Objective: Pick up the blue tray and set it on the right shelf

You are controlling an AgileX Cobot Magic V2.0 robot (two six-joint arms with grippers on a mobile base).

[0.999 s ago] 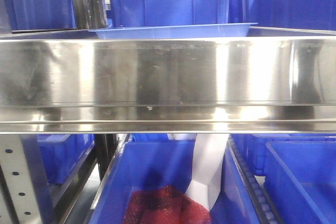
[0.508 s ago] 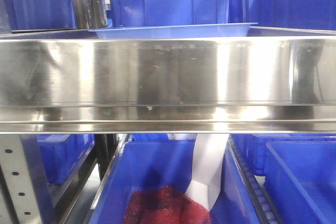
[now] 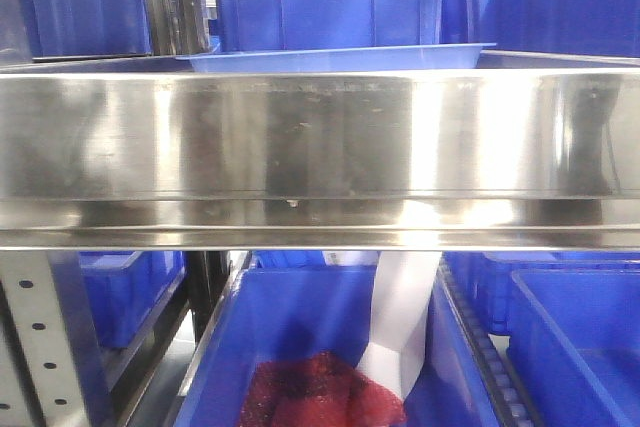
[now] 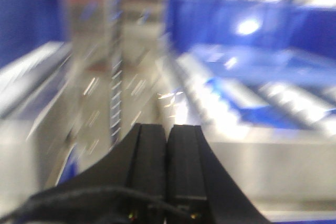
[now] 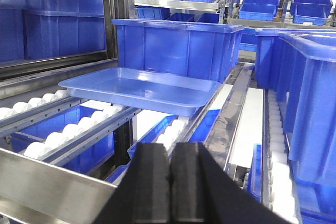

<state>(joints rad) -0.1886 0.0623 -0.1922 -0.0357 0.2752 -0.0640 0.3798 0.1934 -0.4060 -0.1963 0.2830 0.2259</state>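
Shelf: I see the steel shelf (image 3: 320,137) across nearly the whole front view, its broad brushed front lip level with the camera; a perforated grey post (image 3: 45,347) stands below its left end.
Roller lanes: in the right wrist view, white rollers (image 5: 63,132) run from the shelf's front edge toward the back, between steel rails.
Bins: a deep dark-blue bin (image 5: 176,48) stands just behind the tray, and another (image 5: 310,93) fills the shelf's right side. On the level below, a bin (image 3: 310,347) holds something red and knitted-looking.
Tray: the blue tray (image 5: 142,88) sits on the rollers toward the left of the shelf, back from the front edge, lying about level and slightly skewed. From the front I see only its rim (image 3: 335,57) above the lip. It looks empty.
Handling: I judge it light, thin and a little flexible, with a glossy surface that may slip. On rollers it may slide away if pushed.
Hold: I would pinch the near long rim by its rolled edge, near the middle so it does not tip.
Right gripper (image 5: 173,156): clenched with the fingers pressed together, empty, near the front edge and short of the tray.
Left gripper (image 4: 167,135): also closed on nothing; that view is badly blurred, so I cannot place it.
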